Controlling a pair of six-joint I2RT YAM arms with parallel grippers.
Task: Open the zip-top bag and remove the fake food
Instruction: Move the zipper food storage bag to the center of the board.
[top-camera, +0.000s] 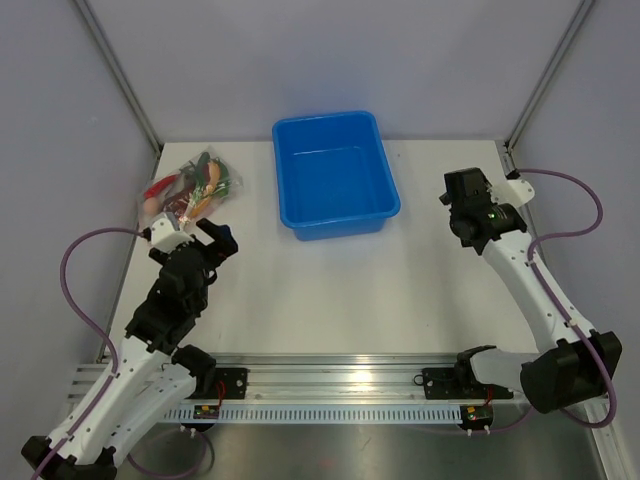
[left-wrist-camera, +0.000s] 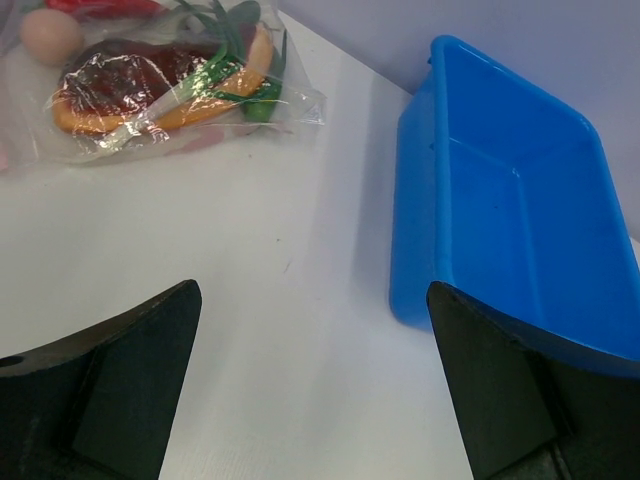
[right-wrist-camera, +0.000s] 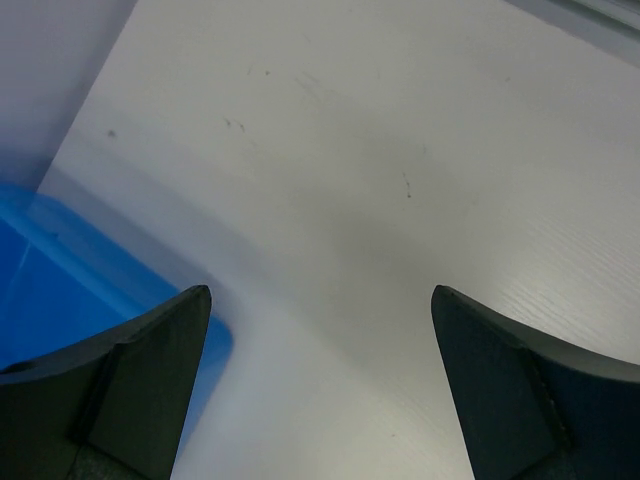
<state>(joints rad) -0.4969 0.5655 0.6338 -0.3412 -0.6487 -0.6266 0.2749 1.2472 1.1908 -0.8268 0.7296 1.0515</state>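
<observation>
Top external view: the zip-top bag (top-camera: 190, 188) lies on the worktop (top-camera: 350, 290) just beyond the left pincer (top-camera: 195, 233), which gapes wide and empty, as does the right pincer (top-camera: 462, 186).

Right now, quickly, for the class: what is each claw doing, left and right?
Left claw: open, holding nothing, just short of the zip-top bag.
Right claw: open, holding nothing.

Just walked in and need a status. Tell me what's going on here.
Nothing is held yet. The zip-top bag lies far left on the table, with the fake food inside. The left gripper, open, sits just short of it; the right gripper, open, hovers over bare table right of the blue tub.
</observation>
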